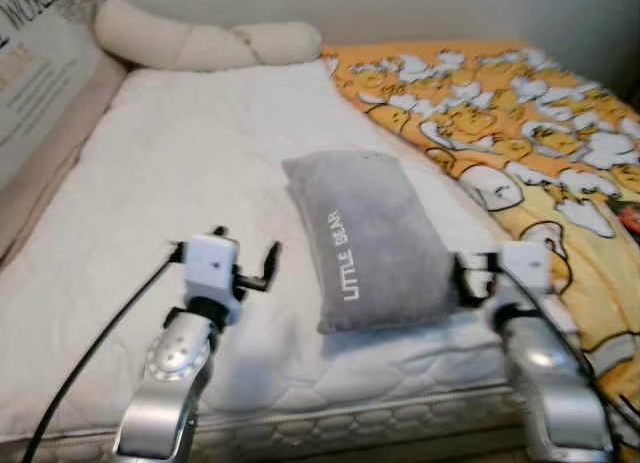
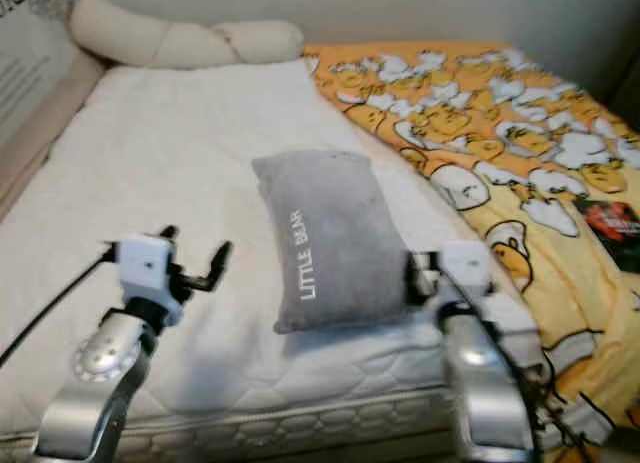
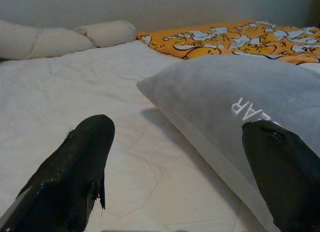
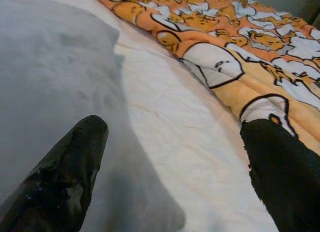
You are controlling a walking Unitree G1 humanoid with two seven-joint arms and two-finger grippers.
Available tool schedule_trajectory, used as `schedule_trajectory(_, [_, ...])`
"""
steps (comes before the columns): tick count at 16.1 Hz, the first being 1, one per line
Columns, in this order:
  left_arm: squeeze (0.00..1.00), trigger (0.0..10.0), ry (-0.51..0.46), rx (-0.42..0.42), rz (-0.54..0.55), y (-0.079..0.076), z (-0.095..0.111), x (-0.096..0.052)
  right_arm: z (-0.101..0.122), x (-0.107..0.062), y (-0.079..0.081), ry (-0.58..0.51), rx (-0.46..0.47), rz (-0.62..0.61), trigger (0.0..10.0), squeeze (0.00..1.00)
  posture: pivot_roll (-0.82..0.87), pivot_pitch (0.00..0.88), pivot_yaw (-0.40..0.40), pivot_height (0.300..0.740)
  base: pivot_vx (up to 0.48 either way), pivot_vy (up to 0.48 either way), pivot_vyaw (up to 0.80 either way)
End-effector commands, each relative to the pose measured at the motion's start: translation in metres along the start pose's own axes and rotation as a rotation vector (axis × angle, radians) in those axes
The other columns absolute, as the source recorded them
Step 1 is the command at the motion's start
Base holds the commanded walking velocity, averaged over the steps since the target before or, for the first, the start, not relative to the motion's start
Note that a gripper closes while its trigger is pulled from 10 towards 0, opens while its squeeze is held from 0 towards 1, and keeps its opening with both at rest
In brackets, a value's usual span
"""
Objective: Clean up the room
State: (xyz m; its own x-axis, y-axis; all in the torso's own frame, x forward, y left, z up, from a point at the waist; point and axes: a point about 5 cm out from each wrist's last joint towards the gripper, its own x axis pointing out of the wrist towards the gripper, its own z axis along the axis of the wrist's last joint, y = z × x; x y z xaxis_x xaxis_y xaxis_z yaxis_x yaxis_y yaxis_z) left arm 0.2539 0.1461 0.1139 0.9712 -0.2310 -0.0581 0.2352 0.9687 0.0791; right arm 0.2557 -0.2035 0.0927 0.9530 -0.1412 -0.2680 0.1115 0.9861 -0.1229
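Observation:
A grey pillow [image 1: 365,238] lettered "LITTLE BEAR" lies flat on the white mattress [image 1: 180,163], its long side pointing away from me. My left gripper [image 1: 247,241] hovers low over the mattress just left of the pillow, open, with nothing between its fingers [image 3: 82,162]. In the left wrist view the pillow [image 3: 235,101] lies right by one finger. My right gripper [image 1: 472,275] is at the pillow's near right corner, open; one of its fingers [image 4: 70,167] is over the grey pillow [image 4: 50,91], the other over the blanket's edge.
An orange duck-patterned blanket [image 1: 500,113] covers the bed's right side, with a small red and black item [image 2: 610,221] on it. A long cream bolster [image 1: 200,41] lies at the far end. A padded side panel [image 1: 40,123] runs along the left. The mattress edge [image 1: 330,418] is just below my arms.

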Motion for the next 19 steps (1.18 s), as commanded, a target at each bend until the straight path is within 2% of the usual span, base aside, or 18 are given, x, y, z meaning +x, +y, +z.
schedule_trajectory(1, [0.43, 10.0, 0.006, 0.033, 0.01, 0.009, 0.001, 0.004, 0.005, 0.006, -0.002, -0.014, 0.014, 0.008, 10.0, 0.0, -0.08, 0.0, -0.017, 0.74, 0.0, 0.0, 0.0])
schedule_trajectory(2, [0.44, 10.0, 0.005, 0.036, -0.005, 0.009, 0.002, 0.007, 0.005, 0.009, -0.006, -0.01, 0.019, -0.002, 10.0, 0.0, -0.08, 0.0, -0.013, 0.74, 0.0, 0.0, 0.0])
schedule_trajectory(3, [0.44, 10.0, 0.023, 0.031, -0.043, 0.011, 0.002, 0.017, 0.004, 0.017, -0.014, 0.01, 0.037, -0.011, 10.0, 0.0, -0.09, 0.0, -0.004, 0.74, 0.0, 0.0, 0.0])
schedule_trajectory(4, [0.44, 10.0, 0.026, 0.008, -0.061, 0.011, 0.003, 0.023, 0.003, 0.022, -0.019, 0.018, 0.057, -0.012, 10.0, 0.48, -0.09, 0.0, -0.002, 0.74, 0.0, 0.0, 0.0])
schedule_trajectory(5, [0.44, 10.0, 0.052, -0.059, -0.093, 0.01, 0.003, 0.035, 0.002, 0.032, -0.025, 0.028, 0.082, -0.005, 10.0, 1.0, -0.09, 0.0, 0.003, 0.74, 0.0, 0.0, 0.0])
schedule_trajectory(7, [0.42, 10.0, 0.108, -0.2, -0.261, -0.014, 0.001, 0.064, 0.001, 0.056, -0.032, 0.054, 0.171, 0.062, 10.0, 1.0, -0.1, 0.0, 0.019, 0.74, 0.0, 0.0, 0.0])
schedule_trajectory(9, [0.41, 10.0, 0.127, -0.276, -0.301, -0.025, -0.001, 0.078, 0.004, 0.066, -0.035, 0.053, 0.238, 0.084, 10.0, 1.0, -0.11, 0.0, 0.029, 0.74, 0.0, 0.0, 0.0])
schedule_trajectory(10, [0.38, 10.0, 0.169, -0.317, -0.323, -0.035, -0.008, 0.089, 0.007, 0.076, -0.038, 0.059, 0.299, 0.094, 10.0, 1.0, -0.12, 0.0, 0.041, 0.74, 0.0, 0.0, 0.0])
schedule_trajectory(11, [0.37, 10.0, 0.187, -0.326, -0.332, -0.039, -0.011, 0.093, 0.008, 0.079, -0.039, 0.062, 0.328, 0.103, 10.0, 1.0, -0.12, 0.0, 0.042, 0.74, 0.0, 0.0, 0.0])
schedule_trajectory(12, [0.34, 10.0, 0.255, -0.404, -0.326, -0.052, -0.023, 0.1, 0.008, 0.086, -0.04, 0.087, 0.412, 0.137, 10.0, 1.0, -0.12, 0.027, 0.053, 0.74, 0.0, 0.0, 0.0])
schedule_trajectory(13, [0.34, 10.0, 0.277, -0.428, -0.323, -0.056, -0.027, 0.101, 0.006, 0.087, -0.04, 0.101, 0.434, 0.148, 10.0, 1.0, -0.12, 0.034, 0.054, 0.74, 0.0, 0.0, 0.0])
schedule_trajectory(14, [0.29, 10.0, 0.305, -0.446, -0.333, -0.064, -0.033, 0.101, 0.002, 0.088, -0.039, 0.129, 0.44, 0.161, 10.0, 1.0, -0.13, 0.043, 0.055, 0.74, 0.0, 0.0, 0.0])
schedule_trajectory(15, [0.18, 10.0, 0.341, -0.476, -0.358, -0.075, -0.04, 0.098, -0.002, 0.088, -0.035, 0.151, 0.444, 0.193, 10.0, 0.0, -0.13, 0.058, 0.055, 0.74, 0.0, 0.0, 0.0])
schedule_trajectory(16, [0.0, 10.0, 0.388, -0.473, -0.408, -0.092, -0.05, 0.092, -0.006, 0.087, -0.026, 0.178, 0.464, 0.255, 10.0, 0.0, -0.14, 0.067, 0.055, 0.74, 0.0, 0.0, 0.0])
schedule_trajectory(17, [0.0, 10.0, 0.407, -0.46, -0.428, -0.098, -0.054, 0.089, -0.008, 0.086, -0.022, 0.188, 0.466, 0.284, 10.0, 0.0, -0.14, 0.067, 0.055, 0.74, 0.0, 0.0, 0.0])
schedule_trajectory(18, [0.0, 9.7, 0.427, -0.511, -0.469, -0.115, -0.059, 0.085, -0.017, 0.083, -0.009, 0.216, 0.487, 0.385, 10.0, 0.0, -0.14, 0.066, 0.059, 0.74, 0.0, 0.0, 0.0])
schedule_trajectory(19, [0.0, 2.7, 0.423, -0.547, -0.481, -0.119, -0.059, 0.085, -0.02, 0.081, -0.005, 0.222, 0.486, 0.416, 4.0, 0.0, -0.14, 0.066, 0.06, 0.74, 0.0, 0.0, 0.0])
